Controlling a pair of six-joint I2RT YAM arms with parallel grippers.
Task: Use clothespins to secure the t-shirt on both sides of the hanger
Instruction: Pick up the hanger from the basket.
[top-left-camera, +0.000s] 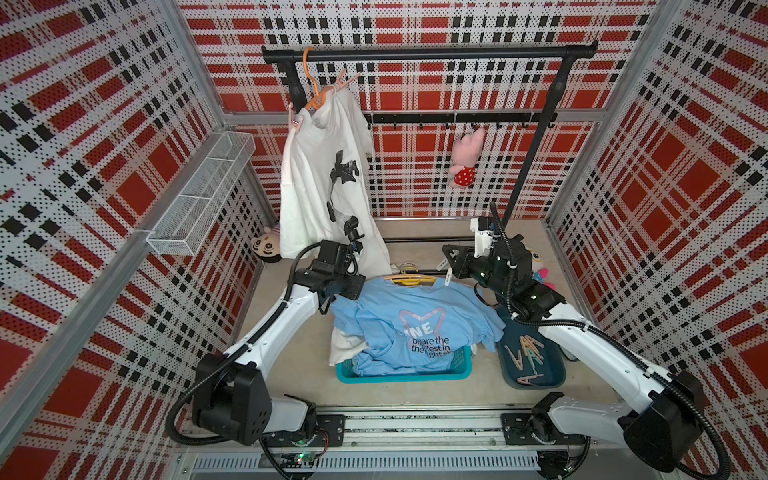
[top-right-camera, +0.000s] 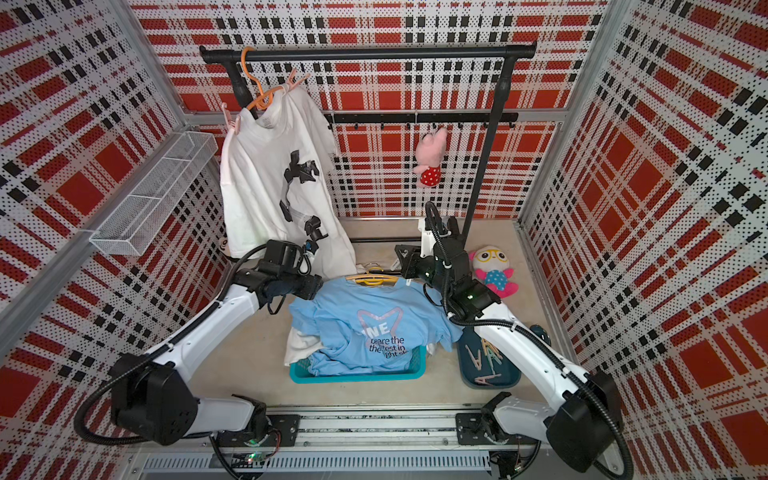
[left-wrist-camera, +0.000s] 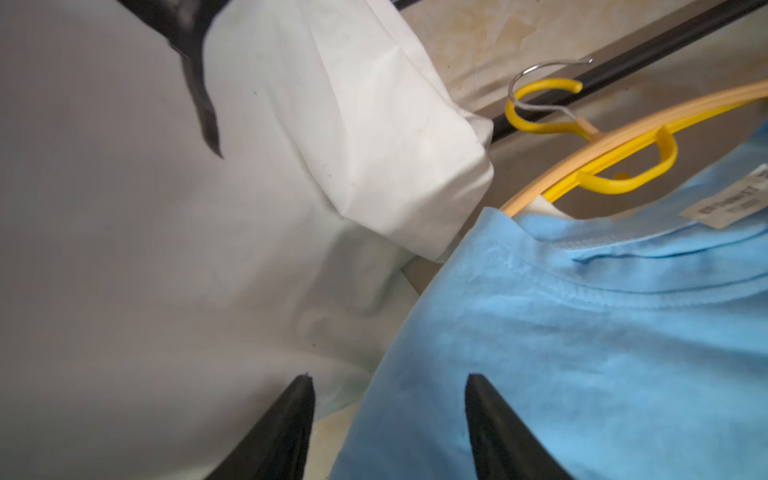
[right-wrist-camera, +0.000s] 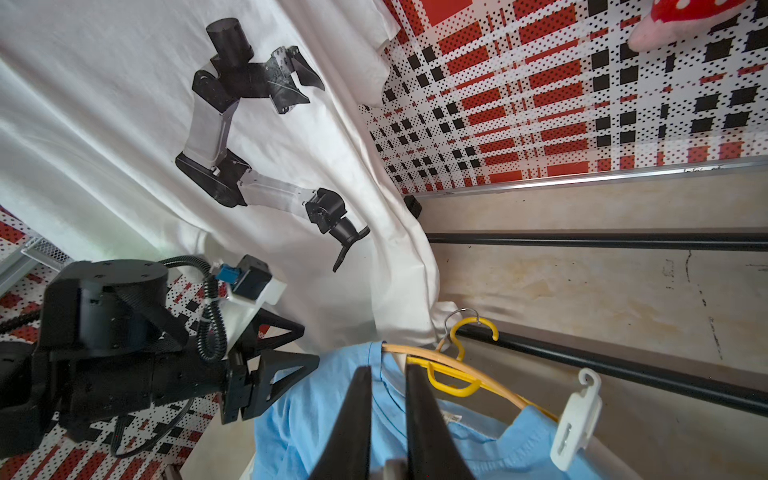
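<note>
A blue t-shirt (top-left-camera: 415, 328) lies over a teal basket (top-left-camera: 403, 376), with a wooden hanger (right-wrist-camera: 457, 370) and a yellow one (left-wrist-camera: 623, 166) at its collar. A white clothespin (right-wrist-camera: 575, 419) is clipped on one shoulder. My left gripper (left-wrist-camera: 389, 376) is open, and its fingers are still short of the other shoulder's edge. My right gripper (right-wrist-camera: 387, 368) hovers over the collar, shut on a pale clothespin of which only a bit shows. Several clothespins (top-left-camera: 528, 349) lie in a dark tray (top-left-camera: 557, 370). A white t-shirt (top-left-camera: 320, 178) hangs on an orange hanger (top-left-camera: 311, 89), with pink clothespins (top-left-camera: 295, 120) at its shoulders.
The black clothes rack (top-left-camera: 428, 53) stands at the back, with its base bars (right-wrist-camera: 602, 241) on the floor close to the hangers. A pink plush (top-left-camera: 467, 158) hangs from the hook rail. Two more plush toys (top-right-camera: 492, 270) (top-left-camera: 266, 247) lie on the floor. A wire shelf (top-left-camera: 203, 187) juts from the left wall.
</note>
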